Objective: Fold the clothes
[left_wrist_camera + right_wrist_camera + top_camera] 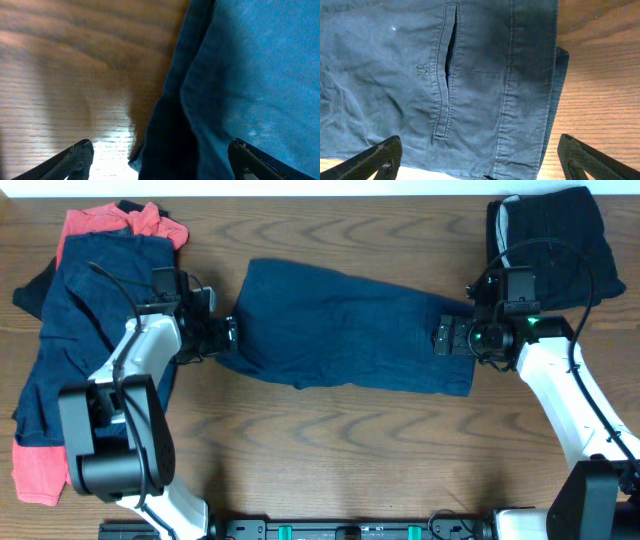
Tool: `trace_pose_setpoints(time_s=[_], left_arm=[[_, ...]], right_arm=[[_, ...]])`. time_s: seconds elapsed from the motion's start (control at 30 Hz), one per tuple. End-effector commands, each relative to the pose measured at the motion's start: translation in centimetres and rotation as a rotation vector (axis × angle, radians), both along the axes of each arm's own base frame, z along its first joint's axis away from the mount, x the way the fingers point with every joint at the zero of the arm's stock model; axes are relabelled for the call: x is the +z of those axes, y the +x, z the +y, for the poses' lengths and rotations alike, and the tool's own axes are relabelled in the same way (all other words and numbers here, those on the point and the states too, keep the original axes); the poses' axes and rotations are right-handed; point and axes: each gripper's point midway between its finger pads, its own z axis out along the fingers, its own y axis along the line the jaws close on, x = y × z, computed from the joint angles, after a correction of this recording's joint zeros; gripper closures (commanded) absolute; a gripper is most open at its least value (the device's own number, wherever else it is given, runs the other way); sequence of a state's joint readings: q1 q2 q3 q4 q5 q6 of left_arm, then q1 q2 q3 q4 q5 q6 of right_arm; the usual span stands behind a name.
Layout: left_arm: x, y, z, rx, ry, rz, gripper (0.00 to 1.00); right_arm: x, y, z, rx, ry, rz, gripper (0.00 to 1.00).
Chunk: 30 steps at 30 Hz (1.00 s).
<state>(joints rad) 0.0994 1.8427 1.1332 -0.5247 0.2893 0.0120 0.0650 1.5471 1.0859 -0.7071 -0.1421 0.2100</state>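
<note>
A pair of navy blue shorts (340,325) lies spread across the middle of the table. My left gripper (228,335) is open at its left edge; the left wrist view shows the fabric edge (225,90) between my open fingers (160,160). My right gripper (443,338) is open over the shorts' right end, the waistband side. The right wrist view shows the waistband and a pocket slit (447,75) between my open fingers (480,162).
A pile of navy and coral-red garments (70,330) lies at the left side of the table. A folded black garment with grey lining (555,240) sits at the back right corner. Bare wooden table (330,450) lies in front of the shorts.
</note>
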Motion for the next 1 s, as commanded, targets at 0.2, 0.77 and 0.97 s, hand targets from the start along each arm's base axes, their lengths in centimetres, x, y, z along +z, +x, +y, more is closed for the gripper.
trace_pose_setpoints(time_s=[0.2,0.77,0.97], left_arm=[[-1.4,-1.6,-0.5,-0.027,-0.021,0.079,0.15],[-4.9,-7.9,1.5,0.293,0.079,0.321,0.94],[-5.8,-10.0,1.2,0.411,0.065,0.395,0.94]], right_arm=[[0.6,0.5,0.4,0.025,-0.002,-0.026,0.03],[0.6,0.5,0.2,0.028,-0.014,-0.029,0.09],[-0.3,0.6,-1.1,0.006,-0.058,-0.009,0.07]])
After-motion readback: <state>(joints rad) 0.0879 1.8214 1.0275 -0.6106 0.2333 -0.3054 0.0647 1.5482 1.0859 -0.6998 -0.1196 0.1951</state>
